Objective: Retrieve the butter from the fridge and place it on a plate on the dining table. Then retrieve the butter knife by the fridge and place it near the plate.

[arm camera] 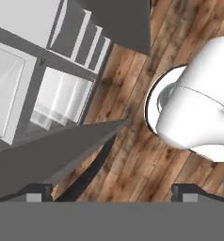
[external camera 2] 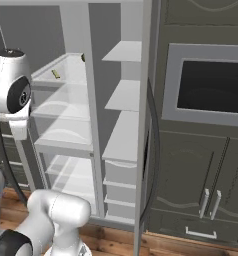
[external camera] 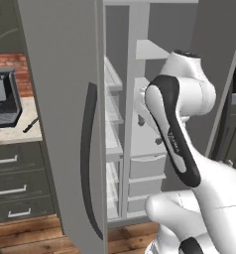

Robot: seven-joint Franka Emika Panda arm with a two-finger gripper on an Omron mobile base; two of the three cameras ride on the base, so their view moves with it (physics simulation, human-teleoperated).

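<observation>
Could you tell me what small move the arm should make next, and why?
Probably raise and turn the open pincer toward the upper shelf. The fridge doors are open, the butter lies on that shelf, and the hand view looks down at the wooden floor, holding nothing.

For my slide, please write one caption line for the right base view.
Fridge with both doors open; the small yellow butter lies on an upper left shelf.

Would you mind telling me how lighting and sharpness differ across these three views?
Left base view: even, flat light, soft focus, the fridge door grey and glare-free. Right base view: translucent shelves look hazy, the microwave window is dark. Hand view: steeply tilted, the wood floor crisp, the gripper fingertips dark.
</observation>
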